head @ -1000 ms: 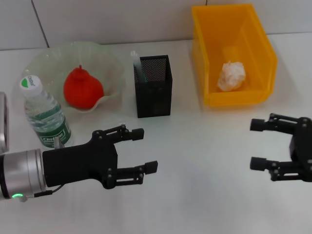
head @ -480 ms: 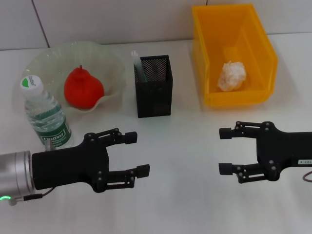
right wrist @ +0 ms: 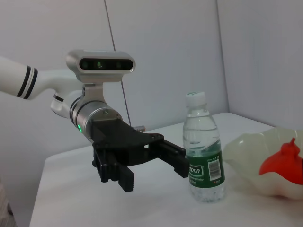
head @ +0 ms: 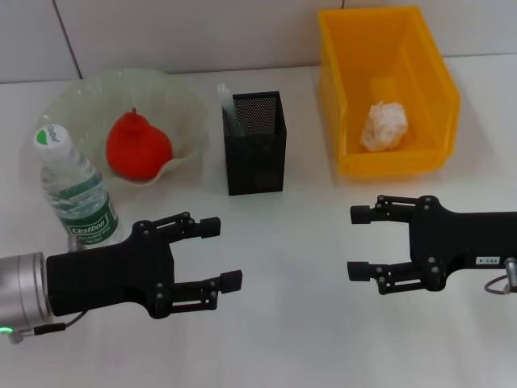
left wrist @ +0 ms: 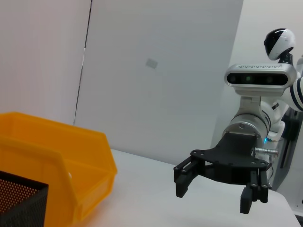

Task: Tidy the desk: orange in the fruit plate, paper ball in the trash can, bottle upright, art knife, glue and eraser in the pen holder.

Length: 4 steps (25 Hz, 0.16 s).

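The white desk (head: 307, 323) carries one of each thing: one orange (head: 138, 146), one plate (head: 182, 101), one bottle (head: 74, 190), one black mesh pen holder (head: 255, 143), one yellow trash can (head: 386, 90) and one paper ball (head: 384, 125). Taking the pen holder as landmark, the orange lies in the pale green plate just to its left, the bottle stands upright further left and nearer the robot, touching nothing, and the trash can stands to its right with the paper ball on its floor. A pale stick-like item (head: 229, 111) leans in the holder's left rear corner; what it is cannot be told. The bottle's green label has white lettering that seems to end in "bon", and its white cap bears green print too small to read. Two tools hover over the desk in front of the holder, the left tool (head: 224, 254) below and left of it, the right tool (head: 355, 242) below and right; both are spread wide and hold nothing. Since half a second ago, the right tool has moved slightly toward the left tool, which has barely shifted; the objects have stayed put.
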Available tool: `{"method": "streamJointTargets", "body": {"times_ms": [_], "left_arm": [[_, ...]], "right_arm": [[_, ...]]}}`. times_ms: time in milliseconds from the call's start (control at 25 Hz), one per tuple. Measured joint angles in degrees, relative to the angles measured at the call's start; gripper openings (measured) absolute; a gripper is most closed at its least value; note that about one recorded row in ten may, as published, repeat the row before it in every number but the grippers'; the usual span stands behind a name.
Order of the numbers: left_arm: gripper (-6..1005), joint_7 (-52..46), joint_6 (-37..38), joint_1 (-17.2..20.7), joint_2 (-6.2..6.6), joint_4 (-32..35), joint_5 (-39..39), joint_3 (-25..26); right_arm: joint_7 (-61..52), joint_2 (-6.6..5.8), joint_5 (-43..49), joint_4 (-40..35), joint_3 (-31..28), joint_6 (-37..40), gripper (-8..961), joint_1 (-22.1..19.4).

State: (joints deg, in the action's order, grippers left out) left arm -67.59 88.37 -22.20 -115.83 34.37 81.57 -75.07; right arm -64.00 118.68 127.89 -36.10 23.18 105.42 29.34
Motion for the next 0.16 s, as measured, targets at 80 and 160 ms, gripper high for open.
{"method": "streamJointTargets", "body": {"times_ms": [80, 160], "left_arm": [[822, 0.0, -0.1, 0.0, -0.03, 0.0, 0.0, 0.0], [822, 0.0, -0.2, 0.1, -0.11, 0.0, 0.0, 0.1]], "right_arm": [[0.0, 0.0, 0.0, 0.0, 0.0, -0.2, 833, 0.0], [0.1, 0.04, -0.1, 0.0, 0.0, -0.5, 833, 0.0]]}}
